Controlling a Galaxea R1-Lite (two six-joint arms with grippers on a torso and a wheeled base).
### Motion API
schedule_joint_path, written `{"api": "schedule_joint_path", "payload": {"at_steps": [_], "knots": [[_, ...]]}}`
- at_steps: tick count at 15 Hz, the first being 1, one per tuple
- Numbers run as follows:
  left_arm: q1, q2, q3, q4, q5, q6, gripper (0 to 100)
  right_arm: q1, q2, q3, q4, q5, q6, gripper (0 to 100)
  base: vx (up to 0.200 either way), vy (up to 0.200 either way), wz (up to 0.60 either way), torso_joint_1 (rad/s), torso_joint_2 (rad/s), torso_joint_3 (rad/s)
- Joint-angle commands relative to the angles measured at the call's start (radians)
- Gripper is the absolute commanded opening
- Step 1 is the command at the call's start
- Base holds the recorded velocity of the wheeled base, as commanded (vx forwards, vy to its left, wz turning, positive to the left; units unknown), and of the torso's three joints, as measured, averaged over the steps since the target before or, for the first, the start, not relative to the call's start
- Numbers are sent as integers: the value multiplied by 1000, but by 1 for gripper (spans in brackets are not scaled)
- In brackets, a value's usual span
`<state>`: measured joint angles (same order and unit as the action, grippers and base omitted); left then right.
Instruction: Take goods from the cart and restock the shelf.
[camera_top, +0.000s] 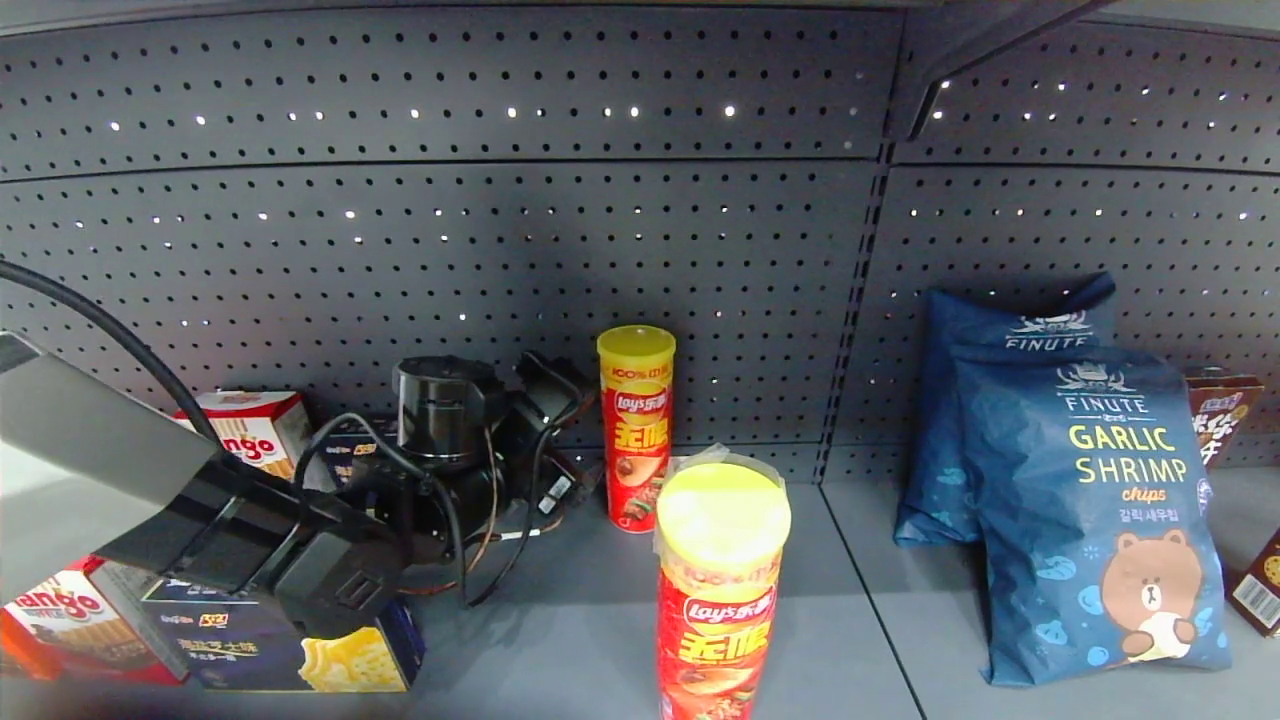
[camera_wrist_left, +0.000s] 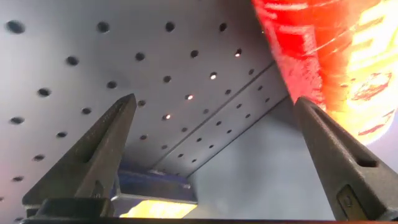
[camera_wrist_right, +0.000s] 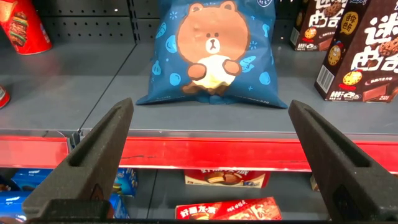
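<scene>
The shelf (camera_top: 600, 620) is carrying two red chip cans with yellow lids. The front can (camera_top: 718, 600) is standing upright at about six o'clock in the head view. The back can (camera_top: 636, 430) is standing upright behind it, near the centre and close to the pegboard wall (camera_top: 500, 250).

The left gripper (camera_top: 545, 400) is reaching in from nine o'clock and hovering just beside the back can, on its nine o'clock side. In the left wrist view this gripper (camera_wrist_left: 214, 102) is standing wide open with nothing between its fingers, and the red can (camera_wrist_left: 323, 56) is showing just beside one finger; I cannot tell whether they are touching.

Around the left arm, a white and red box (camera_top: 255, 430) is standing at ten o'clock, and a dark blue box (camera_top: 300, 650) is lying at seven o'clock.

At three to four o'clock a blue bag (camera_top: 1090, 520) is leaning back against a second bag (camera_top: 1000, 340), and a brown box (camera_top: 1225, 415) is standing beyond them at three o'clock.

The right gripper (camera_wrist_right: 209, 106) is hanging in front of the shelf's red edge strip (camera_wrist_right: 217, 152), spread wide and holding nothing, facing the blue bag (camera_wrist_right: 211, 56), with brown boxes (camera_wrist_right: 367, 50) beside it.
</scene>
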<state>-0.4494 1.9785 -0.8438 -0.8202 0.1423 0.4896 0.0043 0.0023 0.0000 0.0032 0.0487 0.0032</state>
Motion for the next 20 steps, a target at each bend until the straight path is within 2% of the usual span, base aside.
{"api": "schedule_joint_path", "payload": {"at_steps": [1, 15, 17, 20], "knots": [[-6, 20, -12, 0, 0, 0, 100, -1, 1, 0, 0, 0, 0, 100, 0, 0, 0, 0, 0, 0], [-42, 52, -57, 6, 0, -2, 100, 0, 2, 0, 0, 0, 0, 100, 0, 0, 0, 0, 0, 0], [-34, 49, -60, 1, 0, -3, 100, -1, 2, 0, 0, 0, 0, 100, 0, 0, 0, 0, 0, 0], [23, -29, -60, 0, -1, -13, 100, 0, 1, 0, 0, 0, 0, 100, 0, 0, 0, 0, 0, 0]]}}
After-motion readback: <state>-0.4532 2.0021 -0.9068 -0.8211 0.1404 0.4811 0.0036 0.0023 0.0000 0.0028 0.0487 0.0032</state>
